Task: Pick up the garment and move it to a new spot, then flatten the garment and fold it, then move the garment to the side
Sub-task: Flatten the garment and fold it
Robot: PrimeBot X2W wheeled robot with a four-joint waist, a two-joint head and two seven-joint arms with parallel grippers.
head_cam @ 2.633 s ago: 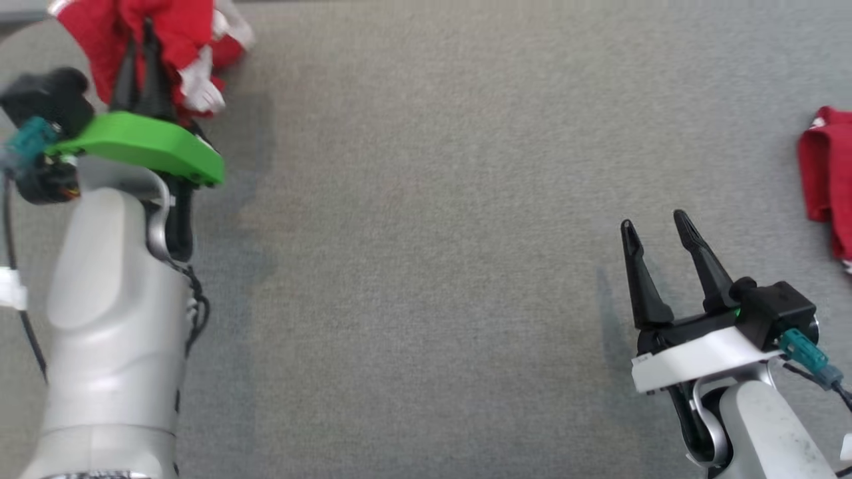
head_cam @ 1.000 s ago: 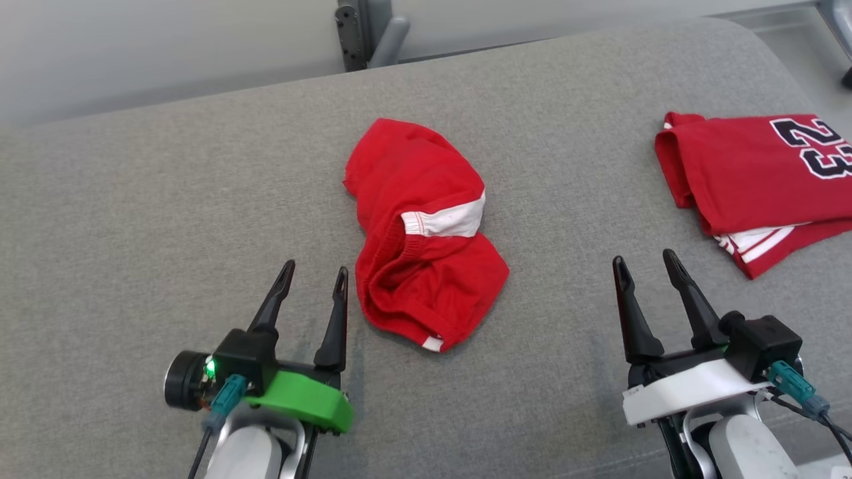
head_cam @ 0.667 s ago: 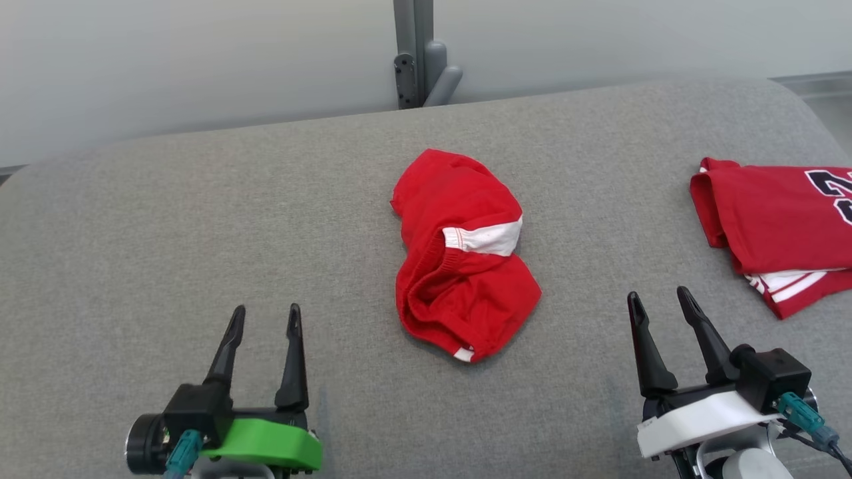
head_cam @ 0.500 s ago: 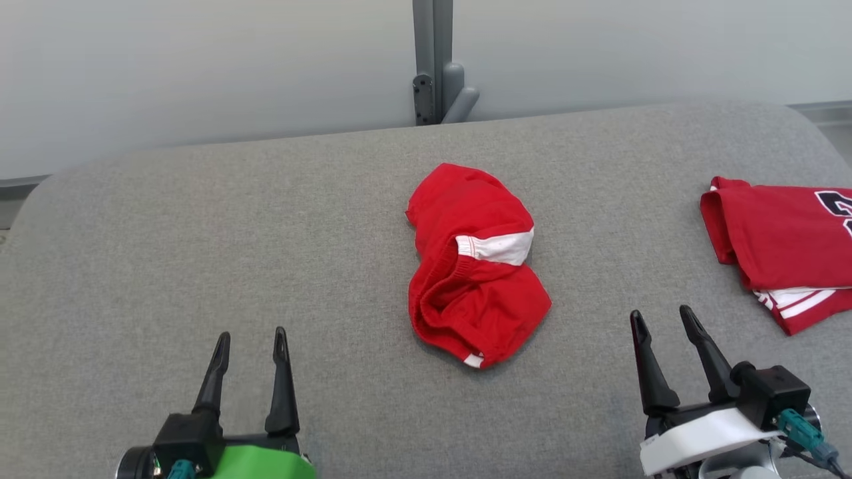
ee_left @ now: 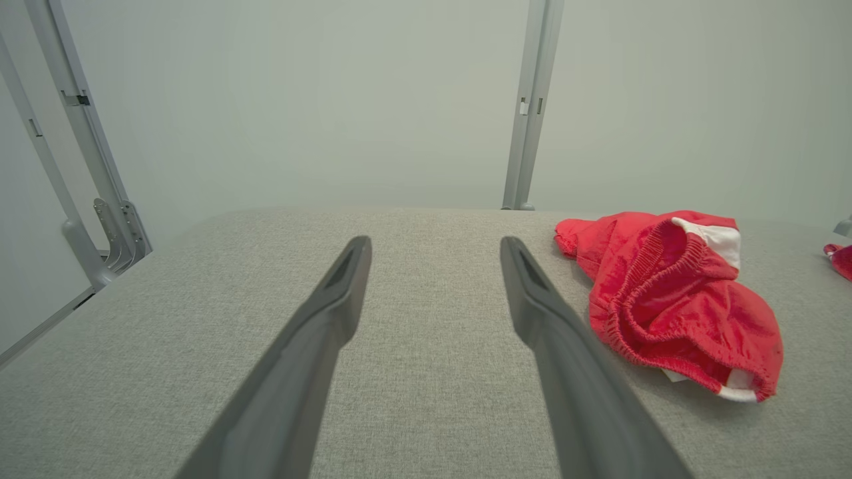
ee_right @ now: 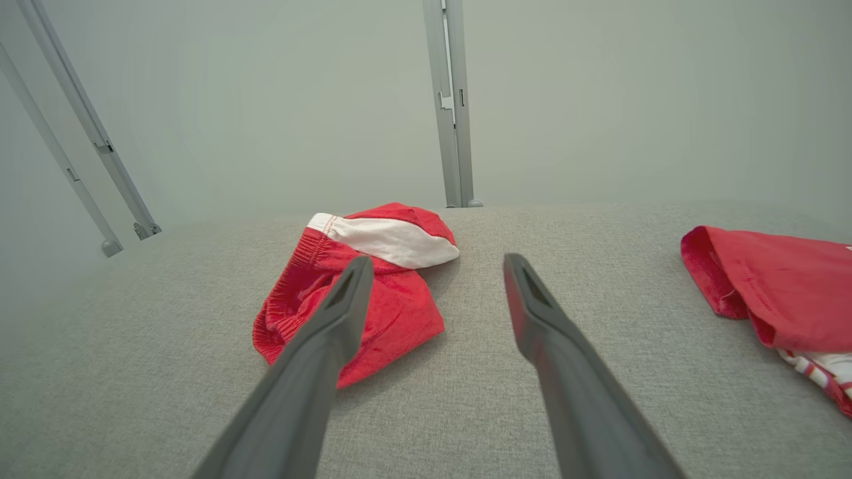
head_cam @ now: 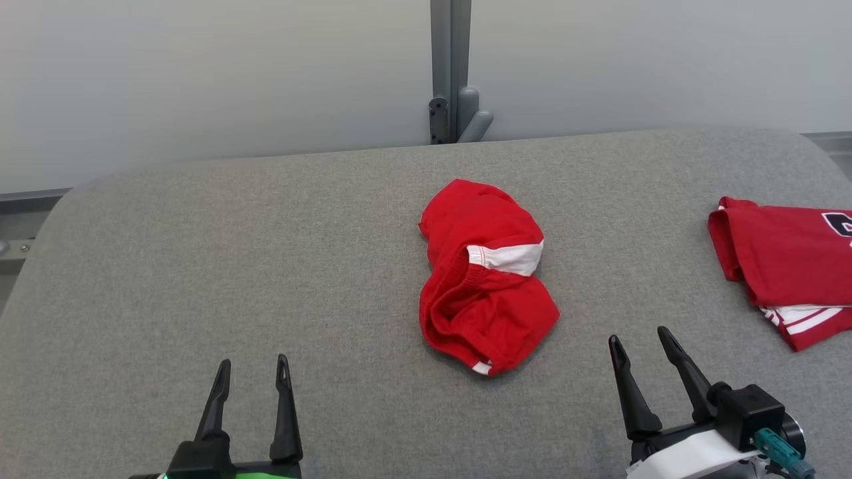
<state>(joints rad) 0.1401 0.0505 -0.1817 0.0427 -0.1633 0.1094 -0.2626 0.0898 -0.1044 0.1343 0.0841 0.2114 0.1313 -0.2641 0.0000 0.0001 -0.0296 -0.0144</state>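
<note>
The garment (head_cam: 484,276) is a crumpled pair of red shorts with a white band, lying bunched in the middle of the grey table (head_cam: 266,266). It shows at the right in the left wrist view (ee_left: 672,299) and left of centre in the right wrist view (ee_right: 359,293). My left gripper (head_cam: 253,364) stands open at the lower left, well short of the garment and holding nothing. My right gripper (head_cam: 640,337) is open at the lower right, empty, a little to the right of the garment's near edge. Both wrist views show the jaws spread with nothing held between them.
A folded red jersey (head_cam: 785,266) with white stripes and a dark number lies at the table's right side, also seen in the right wrist view (ee_right: 779,293). A grey metal post (head_cam: 450,73) rises behind the table's far edge against a pale wall.
The head camera has tilted up, so the whole scene has slid down the picture. The left gripper has let the garment go on the table and drawn back; both grippers stay open.
</note>
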